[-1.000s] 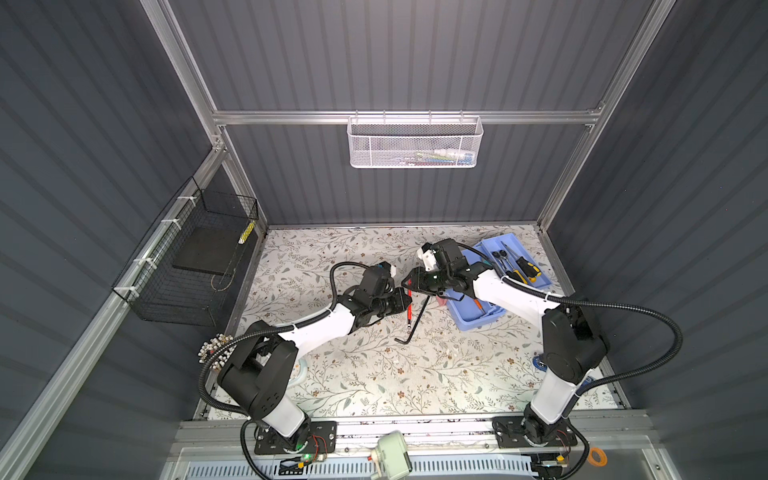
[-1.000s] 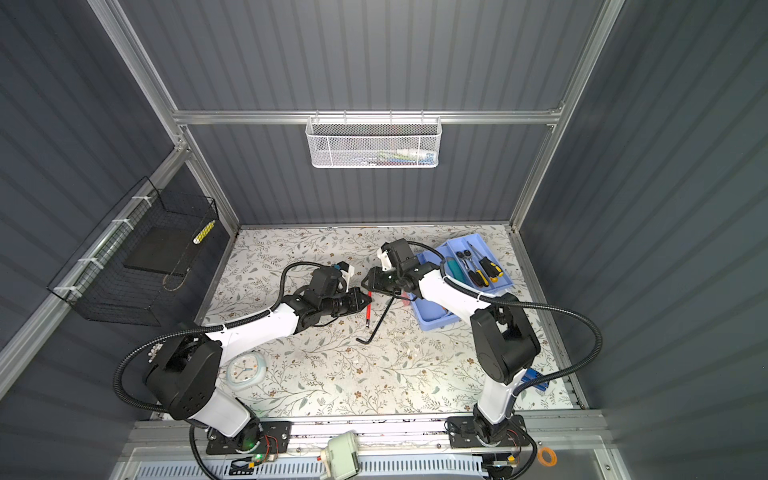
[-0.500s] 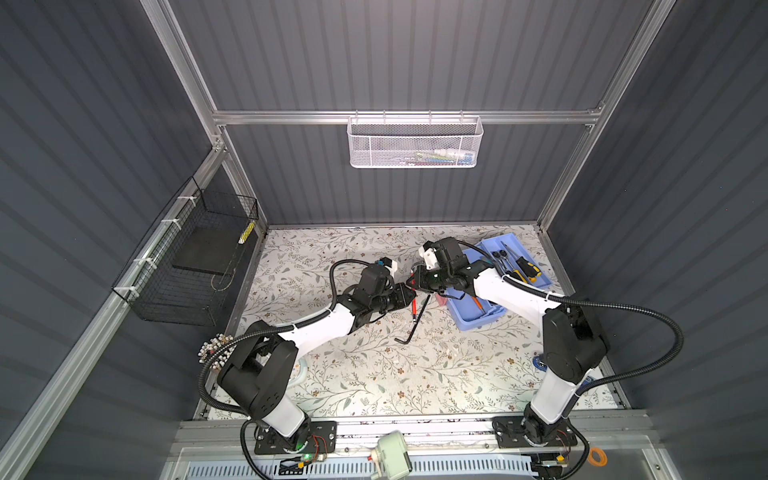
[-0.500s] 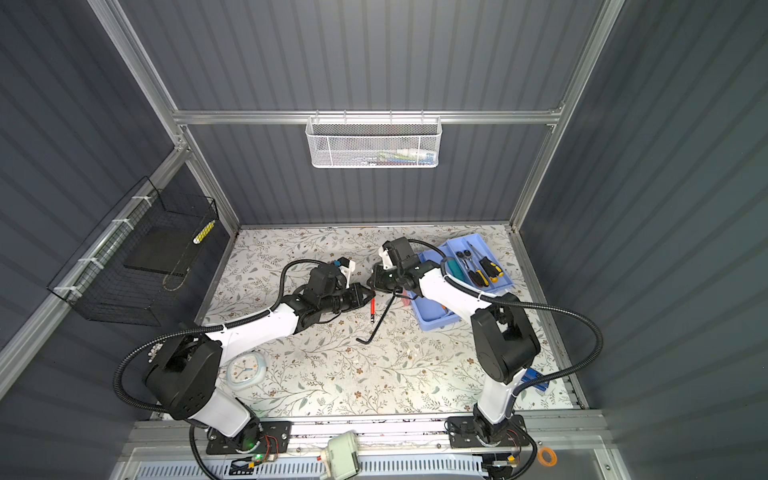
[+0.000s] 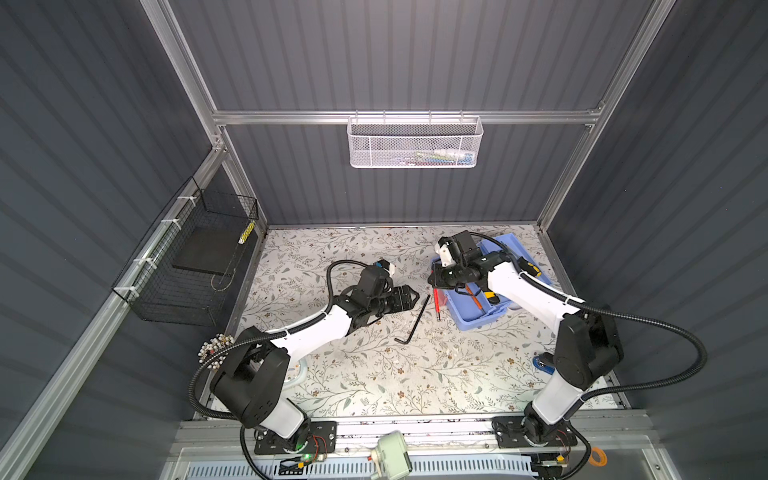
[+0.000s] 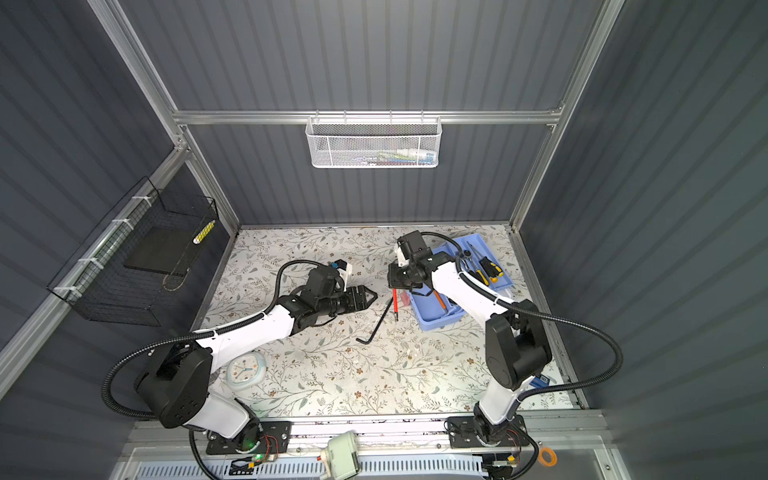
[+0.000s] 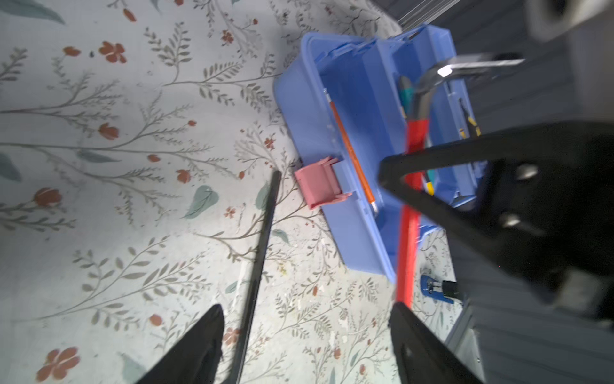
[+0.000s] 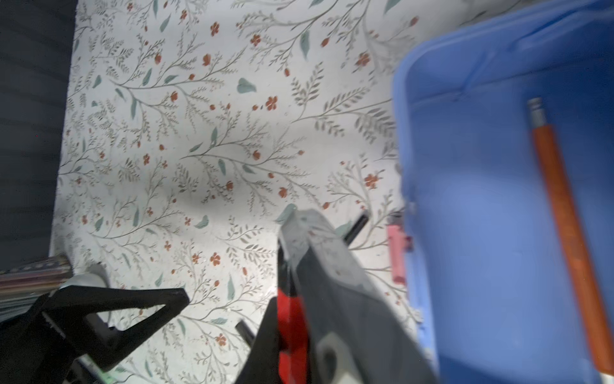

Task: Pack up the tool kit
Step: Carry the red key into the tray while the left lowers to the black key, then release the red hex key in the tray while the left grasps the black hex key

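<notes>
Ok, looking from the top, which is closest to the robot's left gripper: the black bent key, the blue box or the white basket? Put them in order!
1. black hex key: lying on the table, right by the left gripper.
2. blue box: on the table too, further to the right in a top view.
3. white mesh basket: hanging high up at the back, farthest.

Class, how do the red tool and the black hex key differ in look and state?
The red tool is clamped in the right gripper; the black hex key lies free on the table. The red tool has a dark tip; the black hex key is black throughout, L-bent. Both are slim bars.
</notes>
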You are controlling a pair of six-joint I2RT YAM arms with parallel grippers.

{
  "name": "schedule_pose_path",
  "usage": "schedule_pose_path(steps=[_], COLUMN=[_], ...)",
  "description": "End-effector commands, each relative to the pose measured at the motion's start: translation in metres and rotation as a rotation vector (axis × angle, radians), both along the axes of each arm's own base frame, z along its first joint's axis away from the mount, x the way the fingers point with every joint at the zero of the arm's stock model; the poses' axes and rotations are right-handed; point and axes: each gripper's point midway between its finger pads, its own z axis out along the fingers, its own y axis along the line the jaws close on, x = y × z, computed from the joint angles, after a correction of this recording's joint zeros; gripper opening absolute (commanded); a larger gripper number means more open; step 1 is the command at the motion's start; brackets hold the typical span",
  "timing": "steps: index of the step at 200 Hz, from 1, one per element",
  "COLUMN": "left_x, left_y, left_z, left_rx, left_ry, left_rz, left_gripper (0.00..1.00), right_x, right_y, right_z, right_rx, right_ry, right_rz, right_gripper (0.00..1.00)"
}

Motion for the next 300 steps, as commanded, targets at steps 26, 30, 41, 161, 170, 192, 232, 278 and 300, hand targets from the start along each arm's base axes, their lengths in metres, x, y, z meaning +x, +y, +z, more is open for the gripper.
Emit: schedule_pose_path(steps=[26, 30, 41, 161, 170, 192, 232, 278, 300], left_x=[-0.012, -0.013, -0.014, -0.023, -0.025, -0.029, -0.036, -0.037, -0.038], left_y=[0.014, 0.014, 0.013, -0.022, -0.024, -0.028, -0.034, -0.033, -0.029], left_z=[-0.052, -0.054, -0.058, -0.087, -0.089, -0.094, -0.104, -0.112, -0.117], left_rx=[0.232, 0.247, 0.291, 0.51, 0.516, 0.525, 0.554, 0.594, 0.616], left_ry=[0.083, 0.082, 0.081, 0.074, 0.076, 0.084, 0.103, 0.114, 0.122], left_rz=[-0.046, -0.05, -0.064, -0.224, -0.234, -0.254, -0.286, -0.297, -0.292], left_gripper=[0.79, 0.79, 0.79, 0.69, 0.67, 0.6, 0.57, 0.46, 0.4], right_x=[0.014, 0.015, 0.02, 0.058, 0.059, 0.058, 0.056, 0.055, 0.054], right_y=[-0.062, -0.066, -0.074, -0.091, -0.089, -0.087, -0.093, -0.094, -0.094], right_z=[0.004, 0.002, -0.004, -0.058, -0.062, -0.072, -0.084, -0.086, -0.088], right_rx=[-0.299, -0.32, -0.376, -0.71, -0.714, -0.716, -0.754, -0.755, -0.751], right_ry=[-0.037, -0.033, -0.028, 0.046, 0.05, 0.069, 0.086, 0.085, 0.091], right_rz=[-0.004, -0.007, -0.003, 0.049, 0.052, 0.056, 0.048, 0.036, 0.032], right_gripper=[0.0, 0.0, 0.0, 0.0, 0.0, 0.02, 0.1, 0.18, 0.23])
